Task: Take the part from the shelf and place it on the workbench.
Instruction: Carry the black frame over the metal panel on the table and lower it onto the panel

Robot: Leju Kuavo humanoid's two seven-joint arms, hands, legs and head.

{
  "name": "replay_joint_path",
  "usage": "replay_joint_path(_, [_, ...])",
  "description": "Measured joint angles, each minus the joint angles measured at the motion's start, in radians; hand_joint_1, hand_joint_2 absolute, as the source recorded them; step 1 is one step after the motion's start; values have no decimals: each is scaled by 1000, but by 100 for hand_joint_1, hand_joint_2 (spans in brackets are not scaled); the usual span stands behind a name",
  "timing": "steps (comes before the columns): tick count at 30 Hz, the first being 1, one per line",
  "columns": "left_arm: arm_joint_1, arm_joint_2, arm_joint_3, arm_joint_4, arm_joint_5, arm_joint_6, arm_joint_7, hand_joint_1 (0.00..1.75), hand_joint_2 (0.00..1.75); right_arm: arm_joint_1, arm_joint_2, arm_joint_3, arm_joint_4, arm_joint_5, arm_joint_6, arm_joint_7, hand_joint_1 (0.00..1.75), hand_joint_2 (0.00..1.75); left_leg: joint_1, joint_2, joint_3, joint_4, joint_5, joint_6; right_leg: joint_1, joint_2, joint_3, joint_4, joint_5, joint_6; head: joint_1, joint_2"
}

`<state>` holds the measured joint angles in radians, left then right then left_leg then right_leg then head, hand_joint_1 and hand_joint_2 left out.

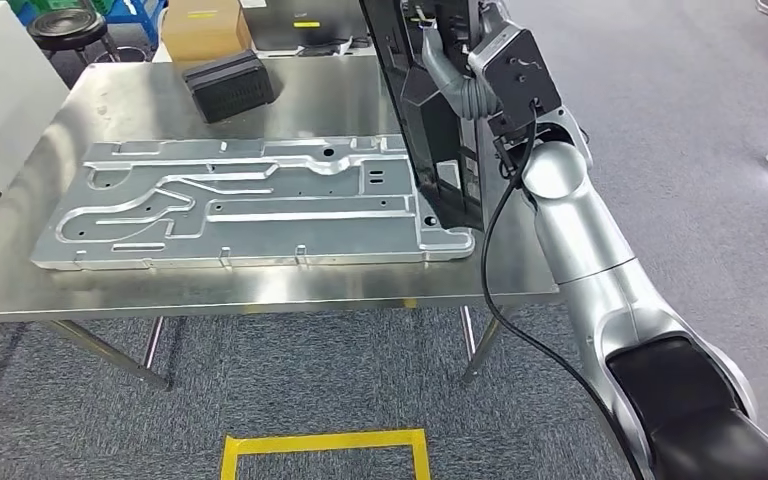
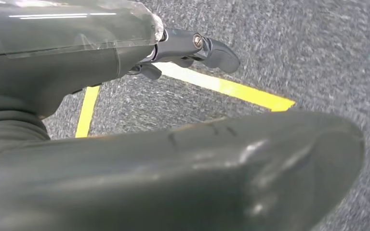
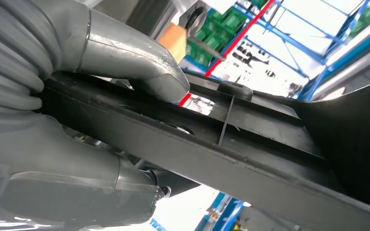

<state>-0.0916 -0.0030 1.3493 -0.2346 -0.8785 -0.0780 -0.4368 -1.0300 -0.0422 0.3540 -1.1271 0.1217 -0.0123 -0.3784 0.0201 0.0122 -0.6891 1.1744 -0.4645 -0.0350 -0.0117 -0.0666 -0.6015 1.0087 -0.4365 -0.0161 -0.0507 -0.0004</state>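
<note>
The black part (image 1: pixel 430 110) is held upright in the upper centre of the head view, its lower end over the right end of the grey metal plate (image 1: pixel 240 205) that lies flat on the steel workbench (image 1: pixel 260 290). The right hand (image 1: pixel 450 70) is clamped on the part near the top of the frame; in the right wrist view the thumb (image 3: pixel 135 57) is pressed onto the black part (image 3: pixel 250 144) with fingers (image 3: pixel 77 192) wrapped on its other side. The left hand (image 2: pixel 192 48) is seen over grey carpet (image 2: pixel 318 57) and yellow floor tape (image 2: pixel 226 87), its fingers partly curled with nothing between them; how far closed cannot be told. A black ribbed box (image 1: pixel 228 85) is set at the far edge of the workbench and a brown cardboard box behind the workbench; their contents cannot be seen. Blue crates (image 1: pixel 125 10) are stacked at the upper left.
</note>
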Motion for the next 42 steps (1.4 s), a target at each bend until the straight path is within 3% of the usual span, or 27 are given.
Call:
replay_joint_path(2, [-2,1,0,0,0,0,0,0,0,-1,0,0,0,0,-2,0,175,175,-6,27,56,-117,41,16,8,-24,5,5,-9,11,0,0])
replay_joint_path(4, [-1,1,0,0,0,0,0,0,0,-3,2,0,0,0,-3,-1,175,175,-11,25,70,-153,44,38,14,-46,10,9,-18,26,0,0])
replay_joint_path(6, [-1,1,0,0,0,0,0,0,0,-3,3,1,0,0,-3,-1,175,175,-8,3,72,-159,49,50,8,-14,-3,48,-49,37,0,0])
replay_joint_path(8, [-4,1,0,0,0,0,0,0,0,-3,3,0,1,0,-3,-1,175,175,-6,-18,72,-160,52,58,2,42,-58,168,-112,43,0,0])
replay_joint_path(9, [-5,1,0,0,0,0,0,0,0,-1,3,0,2,0,-3,-1,175,175,-7,-30,72,-160,52,60,1,56,-94,239,-141,44,0,0])
replay_joint_path(10, [-5,1,0,0,0,0,0,0,0,0,2,0,4,0,-4,-1,175,175,-7,-43,72,-160,52,61,1,62,-121,289,-153,45,0,0])
replay_joint_path(11, [-5,1,0,0,0,0,0,0,0,2,2,0,6,2,-4,-1,175,175,-8,-57,72,-159,52,61,1,64,-132,305,-146,43,0,0])
replay_joint_path(12, [-4,1,0,0,0,-1,0,0,0,2,1,0,7,4,-5,-2,175,175,-8,-72,73,-158,52,61,1,67,-123,277,-118,40,0,0])
replay_joint_path(15, [-3,0,0,1,0,-2,0,0,0,-5,-1,0,5,11,-10,-7,175,175,-10,-103,73,-155,50,57,5,88,-38,76,-14,22,0,0])
replay_joint_path(17, [-1,-1,0,1,1,-3,-2,0,0,-10,-1,1,-6,18,-24,-13,175,175,-9,-116,68,-154,50,48,10,96,-14,17,1,15,0,0])
replay_joint_path(19, [3,0,0,1,2,-3,-4,0,0,-10,1,4,-28,35,-46,-15,175,175,-7,-122,65,-156,50,36,9,90,-10,8,3,10,0,0])
replay_joint_path(20, [5,0,0,1,4,-3,-5,0,0,-11,2,5,-41,47,-56,-11,175,175,-8,-116,65,-155,47,31,7,86,-7,2,5,7,0,0])
replay_joint_path(22, [4,2,0,2,8,-4,-6,0,0,-15,2,8,-69,88,-74,14,175,175,-10,-75,44,-104,12,21,0,77,1,-11,9,-1,0,0])
replay_joint_path(24, [1,2,1,2,11,-6,-6,0,0,-26,2,18,-87,150,-90,52,175,175,-6,-35,-12,22,-50,10,2,71,3,-12,9,-6,-1,0])
replay_joint_path(25, [0,2,1,2,12,-8,-7,0,0,-30,2,24,-88,186,-100,68,175,175,-3,-27,-40,82,-71,6,2,67,4,-12,7,-8,-1,0])
replay_joint_path(26, [-1,2,1,2,13,-10,-7,0,0,-33,1,31,-86,230,-114,86,175,175,0,-24,-56,112,-75,2,2,64,4,-11,7,-7,-1,0])
replay_joint_path(27, [-1,1,1,2,12,-12,-9,0,0,-38,1,39,-78,293,-138,110,175,175,3,-21,-52,103,-58,-1,1,62,4,-9,5,-5,-1,0])
replay_joint_path(29, [-1,2,1,2,8,-15,-15,0,0,-52,-1,56,-47,471,-210,173,175,175,9,-14,5,-14,4,-6,-1,57,4,0,-1,4,-1,0])
replay_joint_path(31, [-4,2,1,2,0,-19,-23,0,0,-66,-11,64,-3,624,-296,205,175,175,8,-9,58,-119,36,1,3,52,-1,12,-9,16,0,0])
replay_joint_path(32, [-4,2,0,2,-3,-20,-26,0,0,-68,-18,64,14,659,-331,198,175,175,6,-9,66,-137,36,8,6,50,-3,15,-11,21,0,0])
replay_joint_path(34, [-2,2,0,2,-7,-20,-28,0,0,-67,-32,55,36,674,-372,175,175,175,4,-14,64,-136,35,26,6,48,-5,16,-10,30,0,0])
replay_joint_path(36, [-1,2,0,2,-8,-22,-31,0,0,-66,-42,36,43,664,-382,163,175,175,3,-14,65,-139,37,39,2,51,-13,36,-28,39,0,0])
replay_joint_path(37, [-2,2,0,2,-8,-25,-33,0,0,-66,-46,25,44,661,-381,162,175,175,4,-13,66,-141,38,46,0,54,-29,71,-50,43,0,0])
replay_joint_path(40, [-5,2,-1,2,-8,-35,-42,0,0,-63,-60,1,48,665,-378,166,175,175,0,-11,66,-141,37,56,-1,60,-122,263,-134,48,0,0])
replay_joint_path(41, [-4,2,-1,2,-9,-37,-45,0,0,-61,-66,-4,49,669,-377,168,175,175,-2,-11,67,-141,36,57,-1,60,-142,301,-139,48,0,0])
replay_joint_path(42, [-4,3,-1,2,-9,-38,-46,0,0,-59,-72,-9,51,674,-376,169,175,175,-3,-11,68,-141,36,58,-1,61,-144,299,-124,45,0,0])
